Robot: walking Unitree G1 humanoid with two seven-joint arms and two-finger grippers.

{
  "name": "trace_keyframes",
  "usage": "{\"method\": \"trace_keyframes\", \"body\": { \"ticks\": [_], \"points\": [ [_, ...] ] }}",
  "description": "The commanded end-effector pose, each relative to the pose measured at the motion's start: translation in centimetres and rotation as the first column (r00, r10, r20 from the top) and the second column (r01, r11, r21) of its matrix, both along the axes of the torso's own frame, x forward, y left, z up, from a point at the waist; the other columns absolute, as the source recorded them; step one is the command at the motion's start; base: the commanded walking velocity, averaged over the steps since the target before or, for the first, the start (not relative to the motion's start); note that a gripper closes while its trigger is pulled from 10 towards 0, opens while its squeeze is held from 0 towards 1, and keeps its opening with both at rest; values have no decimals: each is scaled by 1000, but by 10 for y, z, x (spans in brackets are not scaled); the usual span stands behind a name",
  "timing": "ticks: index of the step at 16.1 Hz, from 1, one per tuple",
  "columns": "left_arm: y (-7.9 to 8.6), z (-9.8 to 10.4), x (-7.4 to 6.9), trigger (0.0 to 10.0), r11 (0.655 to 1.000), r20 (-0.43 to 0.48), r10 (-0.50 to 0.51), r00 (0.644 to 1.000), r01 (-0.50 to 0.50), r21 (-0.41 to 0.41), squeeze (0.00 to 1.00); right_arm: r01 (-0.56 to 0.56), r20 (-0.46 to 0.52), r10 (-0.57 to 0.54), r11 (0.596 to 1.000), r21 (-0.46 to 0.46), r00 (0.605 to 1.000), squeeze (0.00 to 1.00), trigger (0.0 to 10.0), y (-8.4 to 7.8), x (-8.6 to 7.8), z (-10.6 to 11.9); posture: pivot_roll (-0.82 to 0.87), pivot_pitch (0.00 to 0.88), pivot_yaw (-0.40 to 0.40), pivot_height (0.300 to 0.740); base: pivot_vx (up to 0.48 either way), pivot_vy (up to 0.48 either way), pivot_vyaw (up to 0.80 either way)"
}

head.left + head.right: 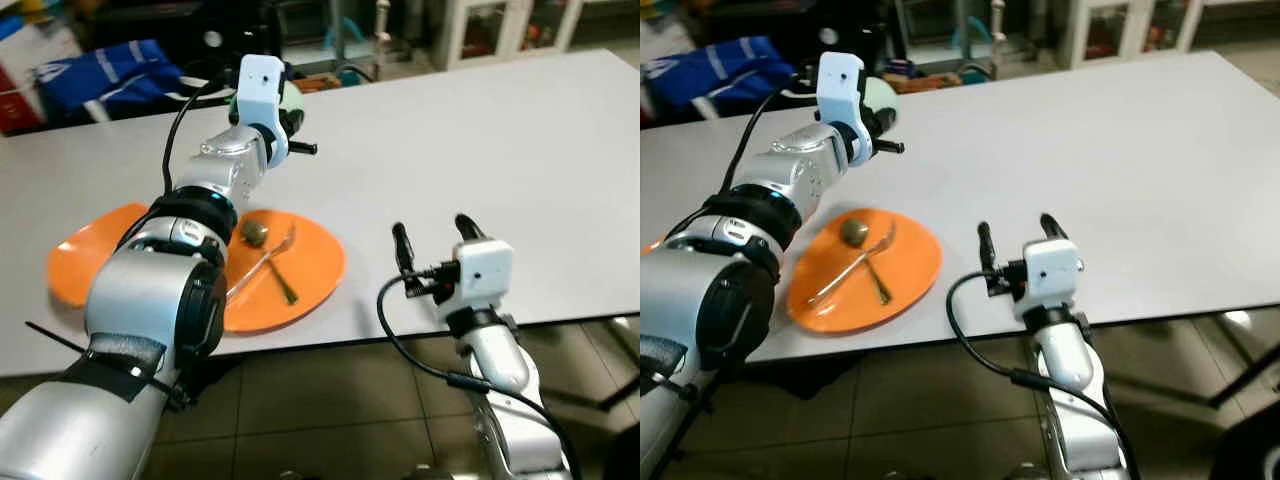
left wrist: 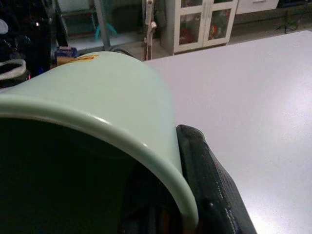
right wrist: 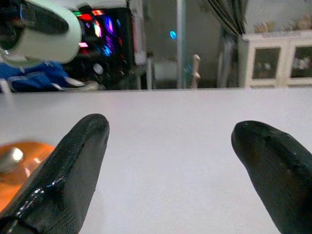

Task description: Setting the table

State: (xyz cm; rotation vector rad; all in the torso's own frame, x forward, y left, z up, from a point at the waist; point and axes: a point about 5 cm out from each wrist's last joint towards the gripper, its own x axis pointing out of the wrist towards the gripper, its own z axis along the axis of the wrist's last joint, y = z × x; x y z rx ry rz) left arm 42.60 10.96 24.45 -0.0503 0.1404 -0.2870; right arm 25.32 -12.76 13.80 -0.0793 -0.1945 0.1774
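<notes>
The pale green cup (image 2: 97,112) is held above the table's (image 1: 480,150) far left part, mostly hidden behind the left wrist camera housing in the head views, its lower part cut off in the left wrist view. At the near edge the right gripper (image 1: 435,232) rests with its two black fingers (image 3: 68,170) spread wide and holding nothing, just right of an orange plate (image 1: 910,265) carrying a fork (image 1: 855,262) and a spoon. Farther back, the left gripper (image 1: 885,125) is clamped on the cup's rim, one finger (image 2: 209,180) pressed against the outer wall.
</notes>
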Motion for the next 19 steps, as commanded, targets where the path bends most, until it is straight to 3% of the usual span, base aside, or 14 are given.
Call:
{"method": "trace_keyframes", "body": {
  "ticks": [1, 5, 6, 7, 9, 14, 19],
  "points": [
    [4, 5, 1, 0, 999, 2, 42, 999, -42, -15, 0, -8, 8, 8, 1000, 2, 1000, 0, 10000, 4, -1, 4, -373, 79, 178, 740, 0, 0, 0],
    [15, -22, -2, 0, 987, -107, 152, 983, -156, -36, 0, -15, 3, 15, 1000, -14, 1000, 0, 10000, 2, -6, 7, -394, 94, 179, 740, 0, 0, 0],
    [15, -27, -2, 0, 979, -140, 177, 974, -188, -75, 0, -15, -1, 15, 1000, -18, 1000, 0, 10000, 0, -8, 9, -413, 108, 177, 740, 0, 0, 0],
    [14, -29, -3, 0, 975, -156, 184, 970, -200, -92, 0, -13, -4, 13, 1000, -21, 1000, 0, 10000, -1, -10, 9, -418, 113, 177, 740, 0, 0, 0],
    [15, -29, -3, 0, 936, -206, 249, 946, -290, -200, 0, -10, -23, 9, 999, -34, 1000, 0, 10000, -4, -17, 8, -438, 134, 169, 740, 0, 0, 0],
    [15, -31, -3, 0, 897, -246, 281, 928, -345, -275, 0, -10, -43, 8, 999, -45, 999, 0, 10000, -6, -22, 10, -450, 153, 165, 740, 0, 0, 0],
    [12, -28, -3, 0, 936, -200, 242, 949, -283, -210, 0, -13, -58, 10, 999, -45, 998, 0, 10000, -4, -24, 10, -439, 157, 166, 740, 0, 0, 0]
  ]
}}
